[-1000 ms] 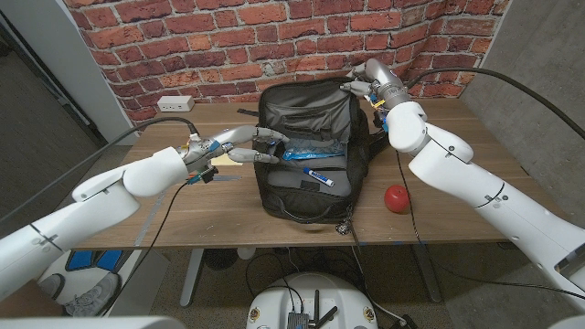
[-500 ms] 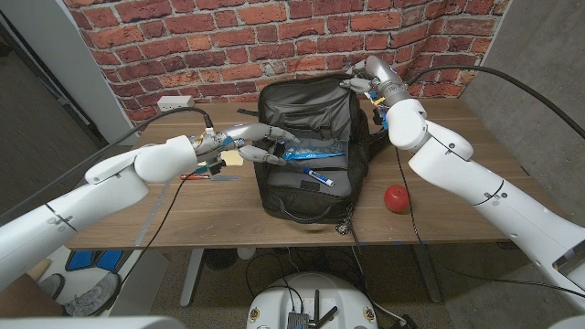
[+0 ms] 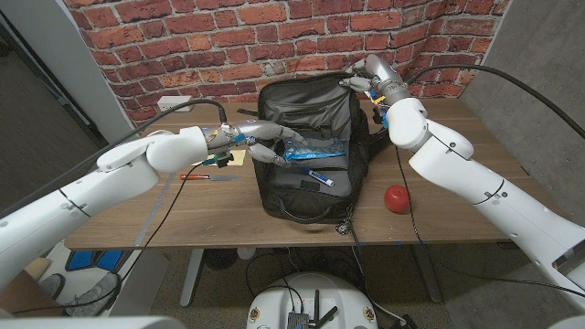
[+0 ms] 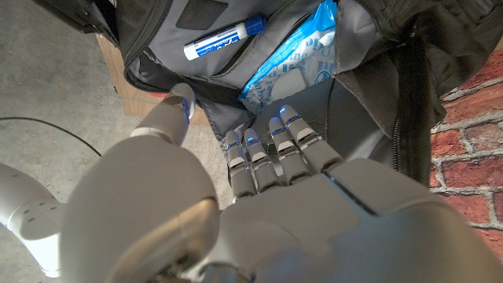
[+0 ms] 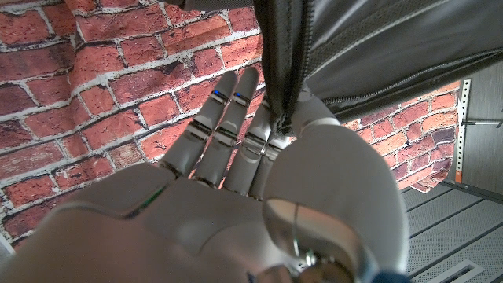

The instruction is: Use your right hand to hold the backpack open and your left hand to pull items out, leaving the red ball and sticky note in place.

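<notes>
The black backpack point(image 3: 311, 174) lies open in the middle of the table, its flap raised toward the wall. My right hand point(image 3: 367, 77) pinches the flap's top edge point(image 5: 277, 71) and holds it up. My left hand point(image 3: 265, 141) reaches over the bag's left rim with fingers point(image 4: 277, 145) stretched out and apart, holding nothing, their tips close to a blue-and-white packet point(image 4: 302, 63). A white marker with a blue cap point(image 3: 320, 176) lies in the bag beside the packet. On the table right of the bag sits the red ball point(image 3: 395, 197). The yellow sticky note point(image 3: 239, 157) lies left of it.
A knife with a red handle point(image 3: 205, 176) lies on the table under my left forearm. A white power strip point(image 3: 174, 103) sits at the back left by the brick wall. Bare wood shows along the table's front edge point(image 3: 183, 228).
My left hand has moved a little further right, over the bag's left rim and into the opening. My right hand still holds the flap in the same place.
</notes>
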Action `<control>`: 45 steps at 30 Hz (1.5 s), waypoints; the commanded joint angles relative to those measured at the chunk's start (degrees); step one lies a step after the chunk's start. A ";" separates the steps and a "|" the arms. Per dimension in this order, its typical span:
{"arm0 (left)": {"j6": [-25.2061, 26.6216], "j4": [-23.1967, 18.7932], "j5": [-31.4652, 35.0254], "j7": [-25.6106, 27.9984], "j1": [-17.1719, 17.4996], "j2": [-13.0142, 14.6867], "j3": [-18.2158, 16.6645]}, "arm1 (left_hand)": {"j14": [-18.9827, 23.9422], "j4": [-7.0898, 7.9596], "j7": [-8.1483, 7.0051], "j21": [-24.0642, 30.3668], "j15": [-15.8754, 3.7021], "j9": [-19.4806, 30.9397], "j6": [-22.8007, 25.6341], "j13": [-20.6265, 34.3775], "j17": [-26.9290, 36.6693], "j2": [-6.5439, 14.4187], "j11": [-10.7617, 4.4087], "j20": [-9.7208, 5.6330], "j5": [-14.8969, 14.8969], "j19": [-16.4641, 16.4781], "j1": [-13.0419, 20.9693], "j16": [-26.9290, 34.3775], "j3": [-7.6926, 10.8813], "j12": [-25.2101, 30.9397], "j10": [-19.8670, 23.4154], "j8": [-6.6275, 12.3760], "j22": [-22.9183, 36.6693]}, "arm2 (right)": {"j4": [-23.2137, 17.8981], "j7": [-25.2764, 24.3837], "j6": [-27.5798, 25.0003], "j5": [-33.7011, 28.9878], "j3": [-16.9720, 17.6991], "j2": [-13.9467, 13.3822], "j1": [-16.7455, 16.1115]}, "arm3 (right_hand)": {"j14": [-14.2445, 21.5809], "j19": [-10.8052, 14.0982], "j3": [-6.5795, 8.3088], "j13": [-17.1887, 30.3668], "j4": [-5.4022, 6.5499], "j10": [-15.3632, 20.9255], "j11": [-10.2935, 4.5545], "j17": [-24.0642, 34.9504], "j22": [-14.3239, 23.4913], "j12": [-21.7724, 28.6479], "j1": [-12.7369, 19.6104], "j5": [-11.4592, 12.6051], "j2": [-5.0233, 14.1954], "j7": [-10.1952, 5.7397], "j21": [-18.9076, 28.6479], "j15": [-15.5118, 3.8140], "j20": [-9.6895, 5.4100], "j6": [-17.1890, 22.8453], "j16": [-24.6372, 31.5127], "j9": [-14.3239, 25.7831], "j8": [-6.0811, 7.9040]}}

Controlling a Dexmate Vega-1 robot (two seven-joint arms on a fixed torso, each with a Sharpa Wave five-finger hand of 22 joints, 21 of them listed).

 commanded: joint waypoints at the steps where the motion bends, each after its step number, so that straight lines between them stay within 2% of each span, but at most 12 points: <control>1: 2.09 -2.20 6.77 -3.35 -4.66 -1.60 4.19 | -0.01 0.12 -0.36 0.37 -8.78 0.13 -0.04 0.09 0.06 0.13 -0.26 -7.29 0.21 0.50 1.07 0.44 -0.33 0.17 0.39 0.34 0.07 | 0.61 1.05 0.59 0.13 -0.42 0.03 1.05 | 0.65 0.52 0.08 0.18 0.17 0.24 0.04 0.16 0.30 -0.23 0.65 0.24 0.93 -0.30 0.25 -6.63 -7.13 0.58 -0.39 0.23 -0.05; 13: 4.49 -2.90 14.25 -8.23 -9.46 -5.04 9.04 | -0.18 0.24 -0.50 0.36 -8.70 0.14 -0.22 0.09 0.06 -0.13 -0.42 -7.24 0.24 0.70 2.19 0.38 -0.88 0.07 0.12 0.37 0.07 | 1.78 1.35 1.80 0.43 -0.42 0.36 1.71 | 0.68 0.47 -0.01 0.23 0.19 0.23 0.05 0.24 0.30 -0.37 0.63 0.29 0.98 -0.25 0.42 -6.62 -7.16 0.65 -0.63 0.26 -0.30; 16: 4.08 -2.70 16.13 -8.14 -10.06 -5.60 9.78 | -0.14 0.27 -0.50 0.37 -8.71 0.15 -0.32 0.10 0.06 -0.20 -0.28 -7.30 0.24 0.78 2.42 0.40 -1.03 0.10 0.15 0.36 0.07 | 1.83 0.96 1.09 -1.30 -1.48 0.18 2.17 | 0.66 0.49 -0.04 0.25 0.20 0.18 0.02 0.24 0.29 -0.41 0.59 0.29 0.95 -0.21 0.45 -6.57 -7.14 0.62 -0.69 0.26 -0.36; 26: 2.22 -1.13 18.54 -8.75 -11.79 -7.70 11.65 | -0.39 0.29 -0.47 0.17 -8.62 0.14 -1.11 0.09 0.04 -0.92 -0.55 -8.42 0.19 0.82 3.64 0.30 -1.93 0.02 -0.06 0.21 -0.05 | 2.33 0.99 1.96 -0.14 -0.52 0.90 1.66 | 0.74 0.45 -0.05 0.28 0.17 0.30 0.18 0.30 0.28 -0.44 0.66 0.38 0.99 -0.19 0.56 -6.61 -7.14 0.71 -0.82 0.28 -0.50; 30: 0.99 -0.32 18.97 -10.25 -13.18 -8.41 12.68 | -1.02 0.40 -0.26 -0.17 -8.72 0.12 -2.74 0.09 0.05 -1.65 -0.38 -8.71 0.08 0.10 4.53 0.21 -2.88 -0.08 -0.63 -0.13 -0.10 | 2.57 0.94 2.11 -0.05 -0.47 1.07 1.74 | 0.75 0.47 -0.06 0.33 0.13 0.32 0.19 0.33 0.28 -0.46 0.71 0.42 0.96 -0.27 0.63 -6.63 -7.12 0.83 -0.90 0.29 -0.54; 45: -1.48 0.22 28.03 -9.97 -14.72 -10.47 15.16 | -0.37 0.28 -0.34 -0.16 -9.29 0.10 -2.52 0.09 0.03 -2.70 -0.81 -9.24 -0.27 0.08 6.66 0.51 -4.12 0.28 0.09 0.53 -0.16 | 3.82 1.17 2.82 0.27 -0.53 1.51 2.55 | 1.00 0.37 -0.14 0.55 0.18 0.36 0.11 0.47 0.26 -0.49 0.69 0.52 1.04 -0.23 0.78 -6.64 -7.13 0.88 -1.03 0.32 -0.79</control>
